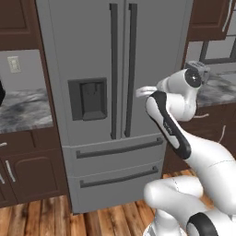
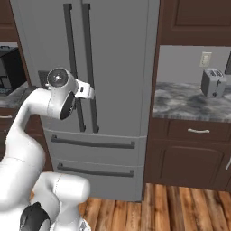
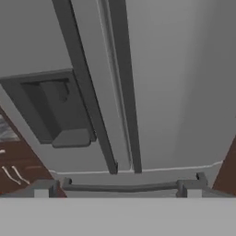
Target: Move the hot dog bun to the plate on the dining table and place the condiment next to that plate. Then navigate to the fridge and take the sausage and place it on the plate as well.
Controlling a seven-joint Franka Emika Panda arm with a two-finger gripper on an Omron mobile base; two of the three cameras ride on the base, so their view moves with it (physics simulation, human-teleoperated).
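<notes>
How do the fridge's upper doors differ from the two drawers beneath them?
The upper doors are tall, with long vertical handles meeting at the centre seam; the drawers are short and wide, with horizontal handles. The left door also carries a dark dispenser panel; the drawers are plain. All are shut, silver-grey with dark handles.

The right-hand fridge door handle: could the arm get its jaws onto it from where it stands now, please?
Probably yes. The gripper is open and faces the closed fridge, with the right door handle straight ahead and nothing between them.
</notes>
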